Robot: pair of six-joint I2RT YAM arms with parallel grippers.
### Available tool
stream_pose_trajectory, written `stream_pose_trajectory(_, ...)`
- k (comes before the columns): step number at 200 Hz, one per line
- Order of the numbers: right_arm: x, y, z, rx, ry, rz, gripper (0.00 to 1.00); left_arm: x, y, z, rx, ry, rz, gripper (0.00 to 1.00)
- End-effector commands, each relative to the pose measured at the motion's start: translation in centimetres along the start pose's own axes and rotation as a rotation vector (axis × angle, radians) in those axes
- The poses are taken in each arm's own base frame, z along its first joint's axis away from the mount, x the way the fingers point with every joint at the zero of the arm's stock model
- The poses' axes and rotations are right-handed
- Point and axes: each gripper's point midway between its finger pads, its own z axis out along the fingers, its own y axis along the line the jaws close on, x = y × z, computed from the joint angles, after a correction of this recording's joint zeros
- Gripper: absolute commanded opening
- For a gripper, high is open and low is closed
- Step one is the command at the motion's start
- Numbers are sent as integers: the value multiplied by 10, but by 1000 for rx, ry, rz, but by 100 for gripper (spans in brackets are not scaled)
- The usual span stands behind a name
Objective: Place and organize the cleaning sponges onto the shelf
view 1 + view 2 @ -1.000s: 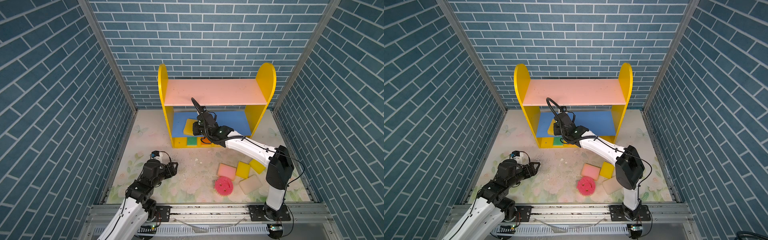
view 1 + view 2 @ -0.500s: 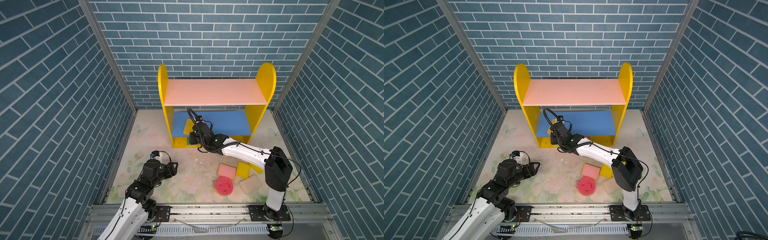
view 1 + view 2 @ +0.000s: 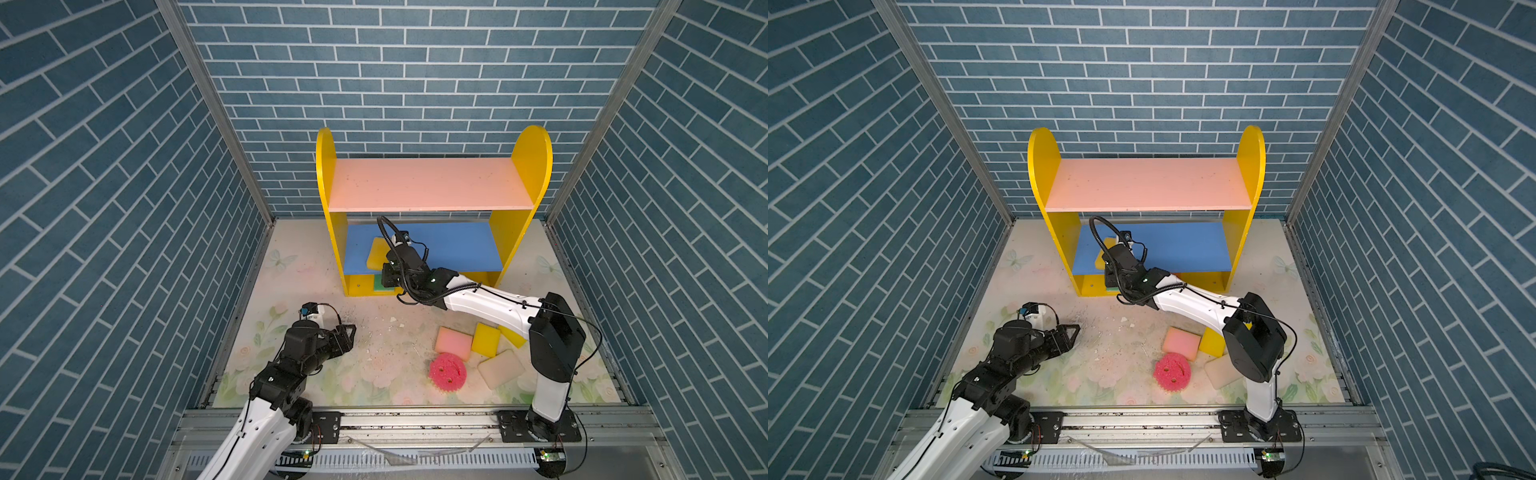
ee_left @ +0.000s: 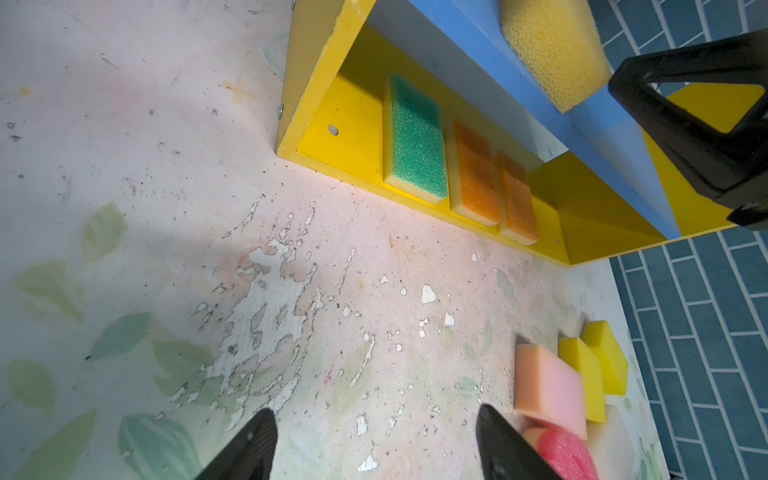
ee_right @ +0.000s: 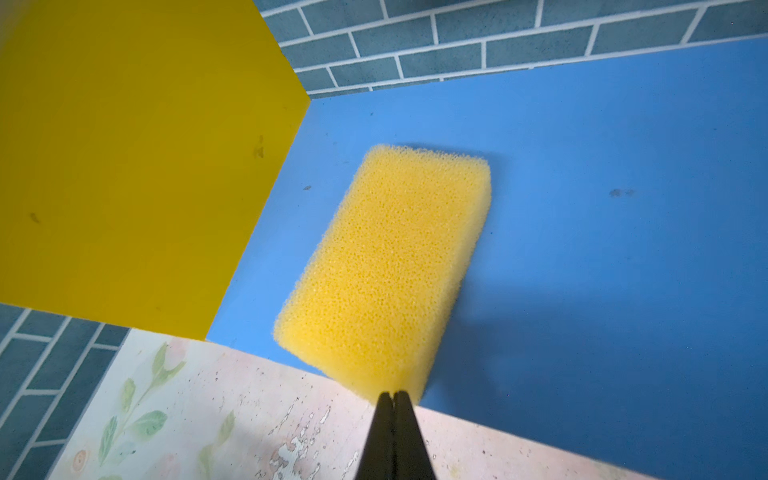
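Right wrist view: right claw point(image 5: 392, 400) pinched shut beside the yellow sponge point(image 5: 386, 266) at the blue board's point(image 5: 582, 187) front edge, left claw point(image 4: 374, 419) spread open.

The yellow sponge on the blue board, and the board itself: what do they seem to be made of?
The yellow sponge: open-cell foam, matte; coarse pores cover its whole face. The blue board: probably painted wood or laminate, smooth and matte; flat, even colour with a few small dark marks.
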Motion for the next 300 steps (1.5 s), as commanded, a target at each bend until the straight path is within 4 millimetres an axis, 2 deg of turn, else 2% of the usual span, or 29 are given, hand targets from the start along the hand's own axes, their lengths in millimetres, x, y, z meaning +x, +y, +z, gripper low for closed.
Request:
stream_pose_trajectory(1, -18, 0, -10, 4, -44, 16, 0, 6, 6, 1, -8, 8, -9, 77)
stream_pose_trajectory(43, -7, 12, -12, -16, -6, -3, 0, 9, 9, 1, -22, 17, -4, 77)
stream_pose_trajectory(83, -3, 7, -9, 9, 4, -10, 0, 5, 5, 1, -17, 18, 12, 77)
stream_pose_trajectory(117, -8, 7, -5, 17, -5, -20, 0, 6, 4, 1, -12, 23, 14, 77)
stream_pose_trajectory(184, -22, -8, -3, 38, -22, -15, 0, 8, 8, 0, -25, 22, 7, 77)
stream_pose_trajectory(207, -25, -9, -4, 42, -25, -17, 0, 8, 8, 0, -25, 20, 8, 77)
stream_pose_trajectory(224, -27, -2, -9, 26, -22, -25, 0, 8, 9, 0, -27, 17, 7, 77)
stream_pose_trajectory(300, 1, 8, -24, -2, 31, 9, 0, 12, 12, 3, -31, 24, -10, 77)
